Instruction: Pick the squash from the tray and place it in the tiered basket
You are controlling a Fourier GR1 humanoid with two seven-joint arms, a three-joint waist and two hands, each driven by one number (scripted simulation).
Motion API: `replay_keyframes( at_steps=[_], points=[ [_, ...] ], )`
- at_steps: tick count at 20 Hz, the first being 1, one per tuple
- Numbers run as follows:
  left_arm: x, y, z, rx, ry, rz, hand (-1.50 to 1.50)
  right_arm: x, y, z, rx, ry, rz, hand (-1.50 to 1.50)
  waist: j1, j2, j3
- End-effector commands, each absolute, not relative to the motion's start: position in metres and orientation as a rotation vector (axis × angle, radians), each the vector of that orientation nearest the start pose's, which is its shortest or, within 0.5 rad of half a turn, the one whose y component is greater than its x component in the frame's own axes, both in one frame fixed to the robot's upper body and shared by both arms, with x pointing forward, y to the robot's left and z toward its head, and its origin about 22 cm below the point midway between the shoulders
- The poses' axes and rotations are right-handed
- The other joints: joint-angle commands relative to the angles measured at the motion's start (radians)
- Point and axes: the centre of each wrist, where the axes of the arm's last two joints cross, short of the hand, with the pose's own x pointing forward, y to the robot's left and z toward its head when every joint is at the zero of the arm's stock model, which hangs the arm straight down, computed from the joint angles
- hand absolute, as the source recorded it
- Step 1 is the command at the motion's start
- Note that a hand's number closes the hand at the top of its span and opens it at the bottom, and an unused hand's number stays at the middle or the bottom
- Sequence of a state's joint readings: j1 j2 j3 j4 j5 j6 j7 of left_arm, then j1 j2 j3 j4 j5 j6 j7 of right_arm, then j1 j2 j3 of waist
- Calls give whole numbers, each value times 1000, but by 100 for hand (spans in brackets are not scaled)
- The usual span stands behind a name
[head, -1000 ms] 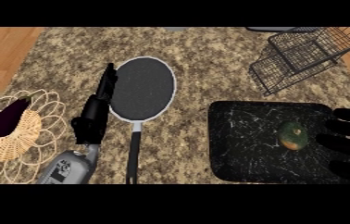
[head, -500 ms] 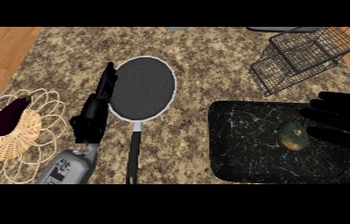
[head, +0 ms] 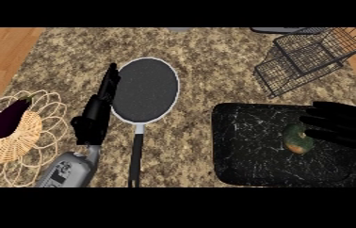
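A small green and orange squash (head: 297, 138) lies on the right half of the dark marbled tray (head: 243, 147) at the lower right. My right hand (head: 335, 124) comes in from the right edge above the tray, open. Its fingers (head: 319, 121) point left and reach the squash's right side; I cannot tell whether they touch it. The black wire tiered basket (head: 303, 57) stands at the upper right, behind the tray. My left hand (head: 94, 121) rests open at the lower left, fingers pointing up beside the pan.
A round dark frying pan (head: 144, 89) with a white rim lies in the middle, its handle (head: 135, 158) toward me. A wicker basket (head: 24, 142) at the left edge holds a purple eggplant (head: 12, 119). Speckled counter shows between pan and tray.
My right hand has come further in from the right edge, up and to the left, and its fingers have drawn closer together at the squash's right side. The left hand and the squash have not moved.
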State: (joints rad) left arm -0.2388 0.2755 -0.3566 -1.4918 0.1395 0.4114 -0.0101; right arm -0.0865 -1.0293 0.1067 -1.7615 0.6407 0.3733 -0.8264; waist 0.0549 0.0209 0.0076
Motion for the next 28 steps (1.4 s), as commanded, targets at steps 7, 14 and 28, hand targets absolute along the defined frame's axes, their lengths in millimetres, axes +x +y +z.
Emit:
replay_keyframes(
  at_steps=[7,14,28],
  points=[
    [272,194,37,161,-1690,-122,0,282,-409,115,-57,-1582,2200,-150,-19,-15,-6],
    [280,183,39,167,-1679,-121,0,309,-387,87,-62,-1553,2229,-150,-35,-17,-7],
    [277,202,28,188,-1655,-115,0,314,-382,39,-33,-1527,2226,-150,-44,-19,-7]
  ],
)
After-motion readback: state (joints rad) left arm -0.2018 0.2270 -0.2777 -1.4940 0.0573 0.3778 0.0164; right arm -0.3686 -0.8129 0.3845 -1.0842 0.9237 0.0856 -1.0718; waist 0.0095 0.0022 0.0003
